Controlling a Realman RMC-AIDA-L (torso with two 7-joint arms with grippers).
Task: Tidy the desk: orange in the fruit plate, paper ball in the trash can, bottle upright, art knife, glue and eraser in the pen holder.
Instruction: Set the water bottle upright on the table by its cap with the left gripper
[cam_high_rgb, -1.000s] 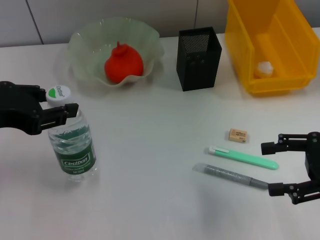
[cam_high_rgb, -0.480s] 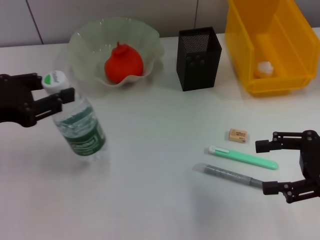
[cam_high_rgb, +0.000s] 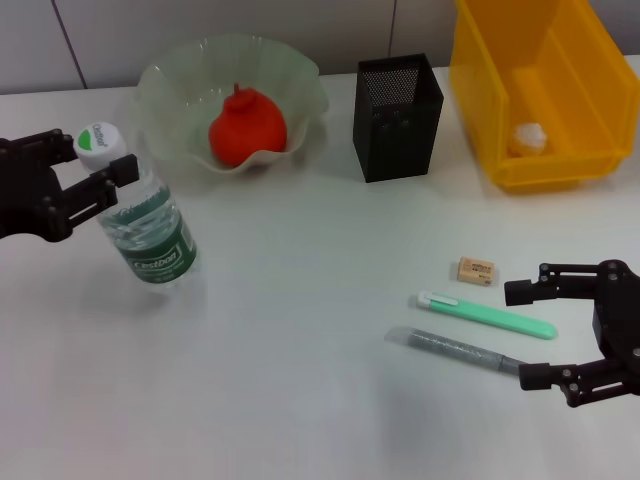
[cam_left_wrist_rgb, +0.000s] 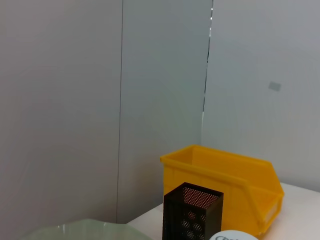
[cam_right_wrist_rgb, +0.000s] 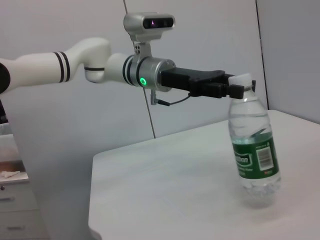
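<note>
lighting: even, bright, diffuse overhead light in all three views; no hard-edged shadows. head view: white table (cam_high_rgb: 300, 300) evenly lit, mild soft glare. faint grey shadow beside the bottle (cam_high_rgb: 140, 225) base; thin soft shadows under the green stick (cam_high_rgb: 487, 314) and grey stick (cam_high_rgb: 460, 351); pale smudge of shadow on the table below the grey stick. fruit plate (cam_high_rgb: 232, 98) translucent, rim glowing pale. trash can (cam_high_rgb: 540, 90) saturated, its inside darker. focus: head view sharp throughout. left wrist view: flat grey wall (cam_left_wrist_rgb: 75, 100), low contrast, slightly soft. right wrist view: bottle catches small highlights; background wall slightly dim. no marked edge distortion.
</note>
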